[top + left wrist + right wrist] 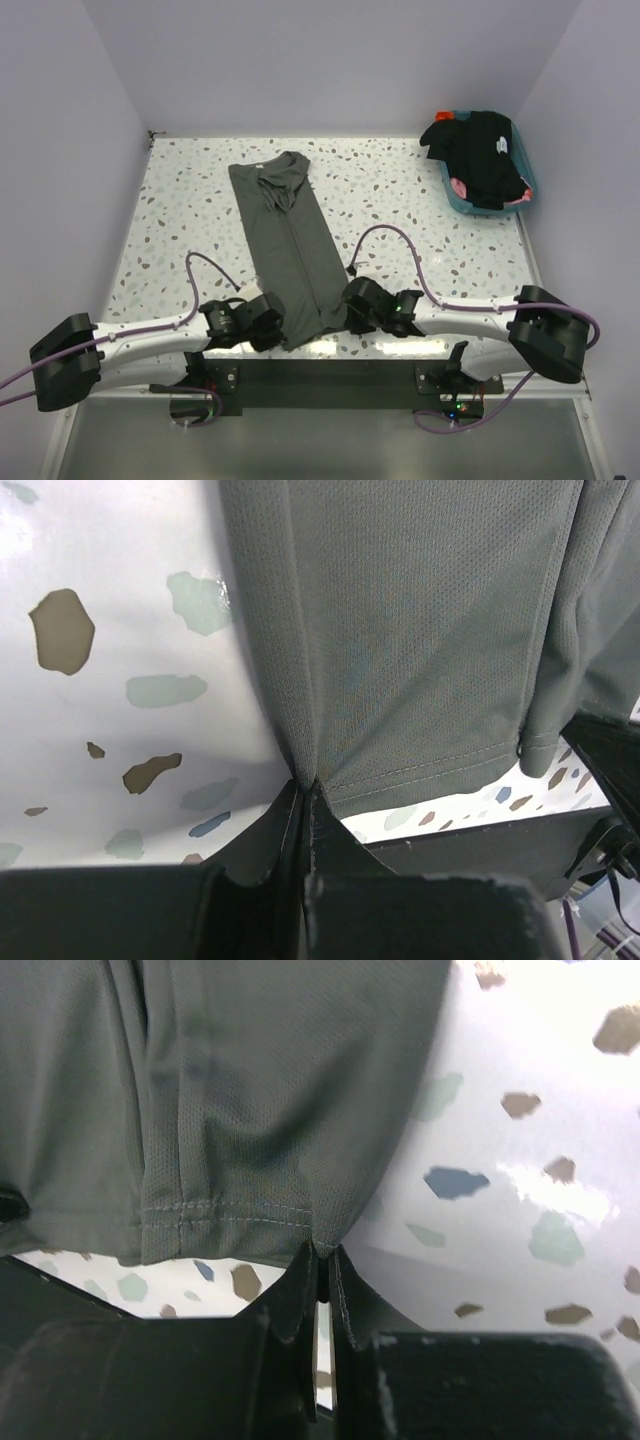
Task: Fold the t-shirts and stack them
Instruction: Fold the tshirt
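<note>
Dark olive-grey t-shirt flat on the worktop as a long narrow strip, collar far, hem at the near edge. Pressed together on the hem's left corner, the left claw; nipping the right corner likewise, the right claw. Gripped at both ends, probably to lift the hem evenly and carry it toward the collar without skewing. Black t-shirts heaped in the teal tub, far right, not yet folded.

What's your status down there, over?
Left gripper shut on near hem corner of dark olive-grey cloth t-shirt. Right gripper shut on opposite corner. Black cloth t-shirts heaped in teal plastic tub, far right, out of the way.
</note>
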Available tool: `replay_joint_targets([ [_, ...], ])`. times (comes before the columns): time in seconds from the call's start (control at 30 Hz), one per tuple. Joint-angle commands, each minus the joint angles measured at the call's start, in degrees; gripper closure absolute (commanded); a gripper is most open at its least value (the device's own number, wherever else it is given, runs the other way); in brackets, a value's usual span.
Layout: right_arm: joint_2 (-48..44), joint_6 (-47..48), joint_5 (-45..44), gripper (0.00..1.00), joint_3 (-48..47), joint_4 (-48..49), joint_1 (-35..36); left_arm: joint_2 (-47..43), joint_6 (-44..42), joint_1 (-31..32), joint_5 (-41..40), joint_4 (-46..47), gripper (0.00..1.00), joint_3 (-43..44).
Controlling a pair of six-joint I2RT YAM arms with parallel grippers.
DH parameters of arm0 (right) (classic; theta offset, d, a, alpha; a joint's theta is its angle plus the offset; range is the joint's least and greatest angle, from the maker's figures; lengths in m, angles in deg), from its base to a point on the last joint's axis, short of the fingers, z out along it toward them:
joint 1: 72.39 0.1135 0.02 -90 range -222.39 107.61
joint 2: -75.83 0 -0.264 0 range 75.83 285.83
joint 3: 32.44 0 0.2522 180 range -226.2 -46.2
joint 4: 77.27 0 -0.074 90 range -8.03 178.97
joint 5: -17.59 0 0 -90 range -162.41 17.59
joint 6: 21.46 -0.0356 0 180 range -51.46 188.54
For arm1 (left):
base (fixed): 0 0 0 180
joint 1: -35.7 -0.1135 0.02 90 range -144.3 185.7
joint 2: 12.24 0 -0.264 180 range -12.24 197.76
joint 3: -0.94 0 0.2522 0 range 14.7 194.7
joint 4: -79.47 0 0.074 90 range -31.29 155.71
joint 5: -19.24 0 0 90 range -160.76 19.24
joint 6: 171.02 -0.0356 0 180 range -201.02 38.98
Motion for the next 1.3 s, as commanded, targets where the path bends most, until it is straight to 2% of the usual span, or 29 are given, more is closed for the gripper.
replay_joint_targets([
  [0.0,-3.1,-1.3,-1.9,1.0,0.5,-9.7,2.6,2.3,-4.2,0.4,0.8,-8.7,1.0,-0.8],
  [0.13,-6.3,-4.9,-7.6,1.0,-1.6,-17.1,9.7,2.2,-6.7,0.4,-0.3,-11.9,1.0,2.4],
  [0.23,-5.0,-8.0,-9.9,1.0,-3.4,-20.4,14.5,1.6,-7.8,0.5,0.9,-12.9,1.0,3.2],
  [0.37,-2.3,-7.3,-14.6,1.0,-11.3,-25.4,15.7,-0.3,-9.2,0.0,-2.4,-16.1,1.0,6.7],
  [0.43,0.2,-5.4,-19.5,0.98,-15.2,-28.2,15.2,-0.6,-12.9,-2.2,-5.2,-16.5,1.0,9.6],
  [0.53,5.3,0.7,-19.3,0.99,-23.7,-27.5,10.6,-0.4,-22.4,-13.4,-3.7,-12.4,1.0,11.7],
  [0.57,6.5,4.0,-18.6,0.99,-26.9,-26.1,9.1,-0.3,-24.7,-19.0,-3.1,-10.4,1.0,12.1],
  [0.6,8.0,5.7,-17.7,1.0,-28.4,-23.4,5.8,0.1,-29.1,-21.5,-1.7,-8.3,1.0,12.7],
  [0.67,12.7,9.8,-15.1,1.0,-33.5,-21.2,2.6,2.9,-31.8,-26.5,-1.3,-3.5,1.0,15.6],
  [0.8,22.6,15.4,-14.2,1.0,-45.3,-19.2,-4.4,12.9,-35.1,-30.6,-1.9,1.9,1.0,22.4],
  [1.0,37.2,21.2,-11.4,1.0,-61.9,-17.5,-12.5,21.4,-33.4,-35.6,-2.9,8.4,1.0,29.6],
  [1.17,44.2,22.0,-8.2,1.0,-72.5,-17.4,-17.0,24.7,-33.2,-40.5,-3.1,11.1,1.0,34.2],
  [1.27,46.1,22.3,-6.9,1.0,-75.2,-18.9,-18.4,27.5,-33.6,-41.6,-1.7,11.0,1.0,35.9],
])
